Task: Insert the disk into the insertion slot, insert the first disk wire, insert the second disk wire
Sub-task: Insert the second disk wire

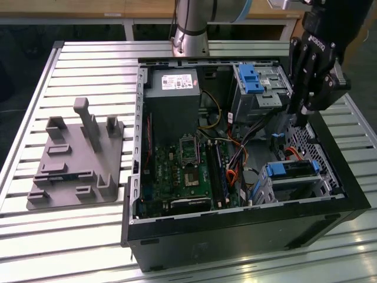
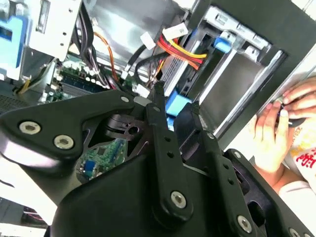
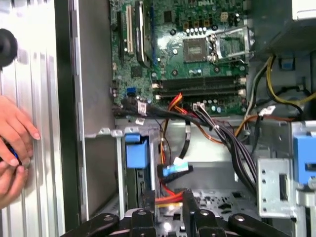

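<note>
Blue-framed disk [image 1: 291,170] sits in the insertion slot [image 1: 263,190]; your gripper [image 1: 297,112], released and empty, hangs above and beyond the disk.

The table [image 1: 88,65] is built of ribbed, satin-bright metal slats. The fixture [image 1: 76,159] is finished in matt grey, seemingly plastic. The disk [image 1: 291,169] is framed in bright blue plastic, and the insertion slot [image 1: 268,188] is formed of bare silver sheet metal. The gripper [image 1: 299,112] is coated matt black.

Blue-framed disk [image 1: 293,169] — silver insertion slot [image 1: 263,188] — black claw [image 1: 298,115]
</note>
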`<act>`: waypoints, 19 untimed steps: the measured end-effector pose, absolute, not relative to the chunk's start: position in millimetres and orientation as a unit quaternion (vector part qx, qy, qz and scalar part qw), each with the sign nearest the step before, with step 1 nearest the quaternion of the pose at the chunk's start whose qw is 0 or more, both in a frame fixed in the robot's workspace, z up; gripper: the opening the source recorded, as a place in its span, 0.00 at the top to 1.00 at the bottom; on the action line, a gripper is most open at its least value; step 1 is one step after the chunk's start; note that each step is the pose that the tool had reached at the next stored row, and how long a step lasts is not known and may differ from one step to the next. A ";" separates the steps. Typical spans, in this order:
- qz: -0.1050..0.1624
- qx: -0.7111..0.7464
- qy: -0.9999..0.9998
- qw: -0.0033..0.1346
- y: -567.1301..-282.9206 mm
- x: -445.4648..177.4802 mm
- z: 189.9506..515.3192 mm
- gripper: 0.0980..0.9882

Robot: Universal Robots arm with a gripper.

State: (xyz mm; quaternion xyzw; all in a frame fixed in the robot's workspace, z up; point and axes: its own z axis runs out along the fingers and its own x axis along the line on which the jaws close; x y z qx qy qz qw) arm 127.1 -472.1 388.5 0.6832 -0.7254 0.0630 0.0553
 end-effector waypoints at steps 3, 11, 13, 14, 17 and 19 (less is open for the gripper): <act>0.071 0.684 -0.724 0.063 -469.4 121.7 386.7 0.71; 0.079 0.726 -0.680 0.062 -469.1 121.3 379.9 0.71; 0.080 0.732 -0.674 0.062 -469.0 120.9 377.2 0.71; 0.080 0.733 -0.672 0.062 -468.9 120.3 376.1 0.71; 0.082 0.735 -0.670 0.063 -468.9 114.1 374.6 0.71; 0.084 0.735 -0.670 0.065 -468.2 108.0 374.2 0.71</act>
